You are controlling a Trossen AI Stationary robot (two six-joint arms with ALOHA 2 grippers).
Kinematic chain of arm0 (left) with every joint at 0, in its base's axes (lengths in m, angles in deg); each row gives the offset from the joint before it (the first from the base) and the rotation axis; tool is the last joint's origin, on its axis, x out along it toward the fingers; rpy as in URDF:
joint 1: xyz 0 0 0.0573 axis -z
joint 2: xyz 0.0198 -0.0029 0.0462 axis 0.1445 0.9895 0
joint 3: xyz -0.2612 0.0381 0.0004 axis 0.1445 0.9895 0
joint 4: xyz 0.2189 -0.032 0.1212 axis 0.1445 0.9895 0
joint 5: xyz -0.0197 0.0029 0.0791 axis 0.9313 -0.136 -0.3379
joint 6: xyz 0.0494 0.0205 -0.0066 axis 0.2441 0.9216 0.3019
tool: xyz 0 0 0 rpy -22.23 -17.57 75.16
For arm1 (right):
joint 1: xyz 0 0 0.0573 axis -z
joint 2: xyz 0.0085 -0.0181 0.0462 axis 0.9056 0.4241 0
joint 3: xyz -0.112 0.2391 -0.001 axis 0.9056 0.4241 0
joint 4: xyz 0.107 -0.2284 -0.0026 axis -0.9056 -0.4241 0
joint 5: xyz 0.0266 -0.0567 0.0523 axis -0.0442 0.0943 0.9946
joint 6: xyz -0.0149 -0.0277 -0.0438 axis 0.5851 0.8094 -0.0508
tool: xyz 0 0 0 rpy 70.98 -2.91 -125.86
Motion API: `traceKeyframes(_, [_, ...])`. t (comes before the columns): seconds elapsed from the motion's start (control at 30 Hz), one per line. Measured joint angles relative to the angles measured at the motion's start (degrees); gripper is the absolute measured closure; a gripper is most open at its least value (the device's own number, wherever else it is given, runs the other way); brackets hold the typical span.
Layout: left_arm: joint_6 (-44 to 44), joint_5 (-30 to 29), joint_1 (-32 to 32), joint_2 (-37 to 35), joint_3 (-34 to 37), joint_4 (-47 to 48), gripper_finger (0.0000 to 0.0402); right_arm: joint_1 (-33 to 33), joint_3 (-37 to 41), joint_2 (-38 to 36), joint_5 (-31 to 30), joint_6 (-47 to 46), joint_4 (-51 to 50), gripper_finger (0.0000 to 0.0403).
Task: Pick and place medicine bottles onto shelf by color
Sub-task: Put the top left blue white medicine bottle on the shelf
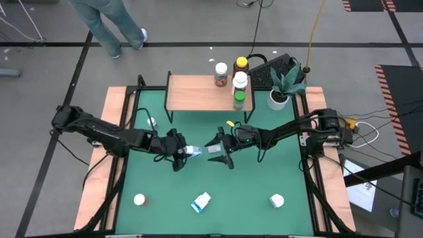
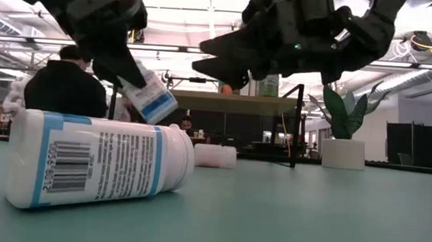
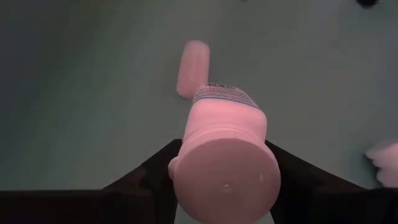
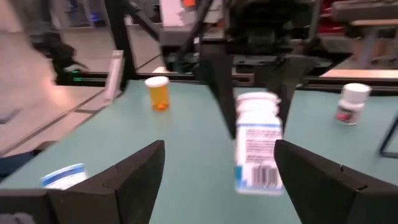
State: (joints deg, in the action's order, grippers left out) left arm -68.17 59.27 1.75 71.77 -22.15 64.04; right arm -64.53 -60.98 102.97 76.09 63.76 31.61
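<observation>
Over the middle of the table, the left gripper (image 1: 184, 151) is squeezing a blue-labelled bottle (image 1: 193, 151). At its three o'clock, the right gripper (image 1: 216, 147) is waiting with fingers apart.

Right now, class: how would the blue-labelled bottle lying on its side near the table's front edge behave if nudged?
The blue-labelled bottle would probably slide, since it lies on a flat side on the flat table. It looks like light plastic, so likely easy to shift.

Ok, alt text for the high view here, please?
Seen from above, the left end effector holds a blue-labelled bottle over the green table, facing the open right end effector. Four bottles stand on the shelf; others lie scattered.
</observation>
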Motion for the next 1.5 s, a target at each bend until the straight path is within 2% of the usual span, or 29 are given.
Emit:
traceKeyframes(0.17, [3.4,-0.01,-1.08,1.68,0.0,-7.02,0.0217,-0.09,-0.07,1.45,-3.52,2.06,0.48,0.0085])
traceKeyframes(0.57, [10.58,0.69,-0.24,1.68,0.0,-17.29,0.0217,-0.09,-0.07,1.45,-3.5,1.24,-0.33,0.0089])
traceKeyframes(0.73, [11.91,0.9,-0.12,1.68,0.0,-18.68,0.0217,-0.09,-0.07,1.45,-3.54,1.17,0.21,0.0124])
traceKeyframes(0.93, [10.45,0.65,-0.16,1.68,0.0,-18.0,0.0215,-0.13,-0.07,1.45,-6.73,1.16,0.51,0.0201])
traceKeyframes(1.1, [7.53,0.62,-0.15,1.68,0.02,-18.83,0.0185,-0.13,-0.05,1.45,-6.86,1.17,0.65,0.0247])
traceKeyframes(1.37, [8.36,-0.04,-0.12,1.03,0.02,-24.55,0.0097,-0.11,0.09,1.45,-7.79,-0.27,5.15,0.0223])
traceKeyframes(1.5, [11.04,0.52,0.6,1.05,0.02,-26.32,0.0066,-0.45,3.36,1.47,-7.8,0.65,14.34,0.0231])
